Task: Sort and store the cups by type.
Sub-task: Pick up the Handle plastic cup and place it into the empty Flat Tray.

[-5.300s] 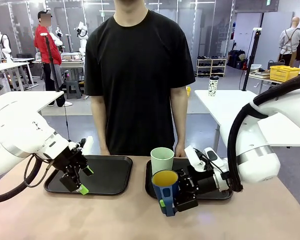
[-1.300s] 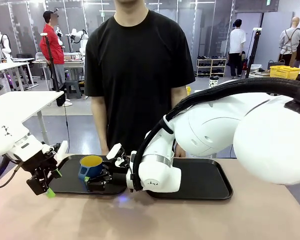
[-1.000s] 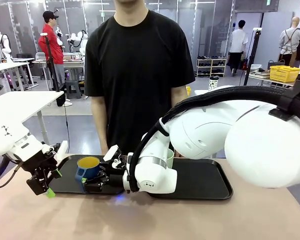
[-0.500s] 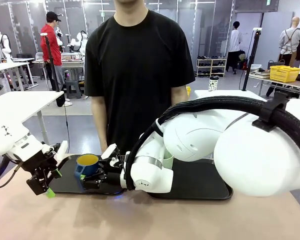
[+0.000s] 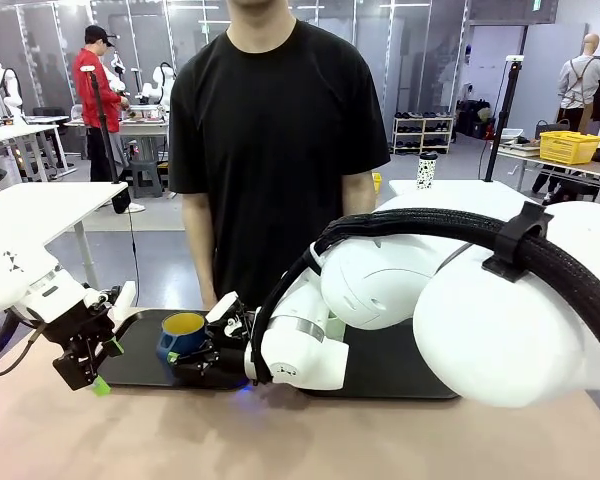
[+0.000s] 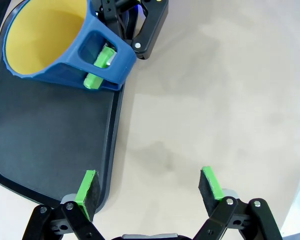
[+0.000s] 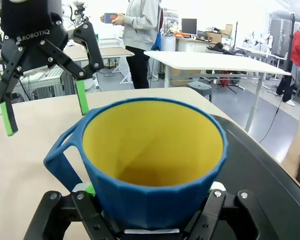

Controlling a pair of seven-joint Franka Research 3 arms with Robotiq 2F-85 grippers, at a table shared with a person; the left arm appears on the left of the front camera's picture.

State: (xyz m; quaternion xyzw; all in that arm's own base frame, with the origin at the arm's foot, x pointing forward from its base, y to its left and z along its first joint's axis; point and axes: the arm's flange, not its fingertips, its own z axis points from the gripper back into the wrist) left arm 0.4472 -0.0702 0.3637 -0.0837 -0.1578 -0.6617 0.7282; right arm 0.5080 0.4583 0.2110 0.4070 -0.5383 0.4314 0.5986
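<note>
Front view: the right gripper point(image 5: 185, 352) clamps the dark-blue mug point(image 5: 180, 337) over the left black tray point(image 5: 140, 362), while the left gripper point(image 5: 88, 362) hangs wide nearby.

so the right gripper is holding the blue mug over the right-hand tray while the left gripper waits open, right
Not quite: the right gripper holds the blue mug over the left-hand tray, having reached across the middle, as the front view shows. The left gripper does wait open beside that tray.
</note>
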